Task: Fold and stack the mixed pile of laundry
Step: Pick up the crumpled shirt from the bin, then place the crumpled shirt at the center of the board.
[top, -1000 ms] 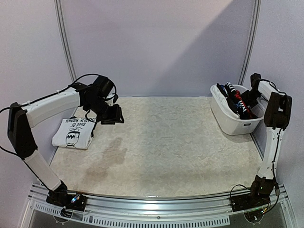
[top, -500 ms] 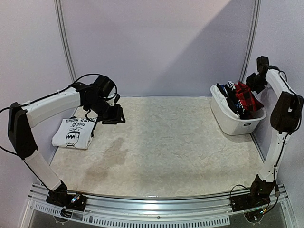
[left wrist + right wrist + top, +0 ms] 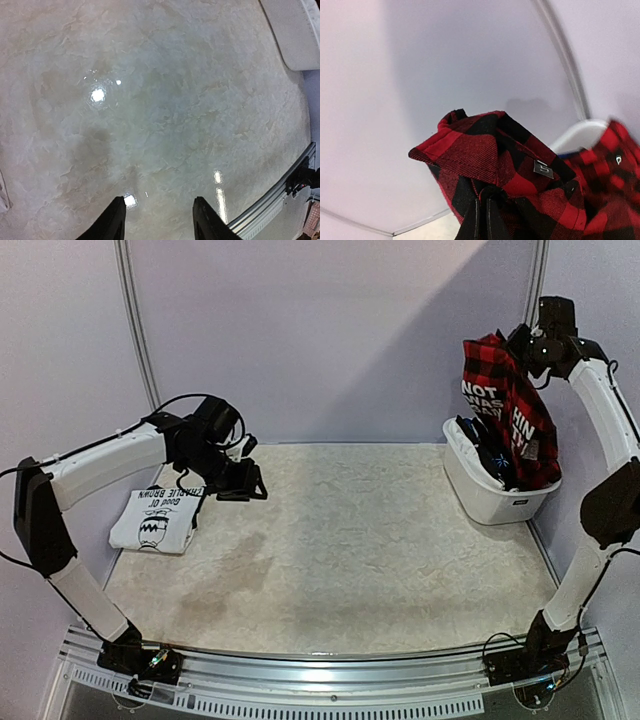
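Observation:
My right gripper is shut on the red-black plaid garment with white lettering and holds it high above the white tub; its lower end still hangs into the tub. In the right wrist view the fingers pinch the plaid cloth. Other dark and striped garments lie in the tub. A folded white T-shirt with black print lies at the table's left edge. My left gripper is open and empty above the table, right of the T-shirt; its jaws stand apart.
The beige marbled table runs between the T-shirt and the tub. The tub's corner shows in the left wrist view. Lilac walls close in the back and sides. A metal rail runs along the near edge.
My right gripper has risen from the tub, pulling the plaid garment up and out so it hangs unfurled. My left gripper shifted slightly right.

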Controlling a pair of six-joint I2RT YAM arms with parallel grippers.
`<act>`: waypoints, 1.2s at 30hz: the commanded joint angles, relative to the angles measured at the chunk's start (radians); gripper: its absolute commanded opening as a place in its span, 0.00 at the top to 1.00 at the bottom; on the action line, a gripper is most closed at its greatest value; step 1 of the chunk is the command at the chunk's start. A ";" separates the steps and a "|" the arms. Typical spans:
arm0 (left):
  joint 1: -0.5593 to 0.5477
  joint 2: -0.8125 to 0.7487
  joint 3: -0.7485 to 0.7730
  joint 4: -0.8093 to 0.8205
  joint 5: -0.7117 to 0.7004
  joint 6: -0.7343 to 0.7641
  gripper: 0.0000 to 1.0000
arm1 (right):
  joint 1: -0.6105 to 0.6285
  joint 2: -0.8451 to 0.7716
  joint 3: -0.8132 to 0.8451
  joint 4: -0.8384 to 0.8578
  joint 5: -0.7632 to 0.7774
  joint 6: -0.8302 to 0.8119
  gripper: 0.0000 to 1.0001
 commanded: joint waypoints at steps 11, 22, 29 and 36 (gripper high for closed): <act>-0.014 -0.120 0.048 0.081 0.133 0.103 0.53 | 0.347 -0.098 0.295 0.365 0.068 -0.111 1.00; 0.008 -0.292 -0.010 0.068 -0.039 0.100 0.53 | 0.679 0.103 0.406 0.596 0.053 -0.207 1.00; 0.035 -0.458 -0.041 0.023 -0.138 0.175 0.28 | 0.911 0.169 0.451 0.671 0.666 -0.734 1.00; 0.038 -0.477 -0.032 -0.019 -0.018 0.214 0.21 | 0.993 0.248 0.448 1.013 1.116 -1.447 1.00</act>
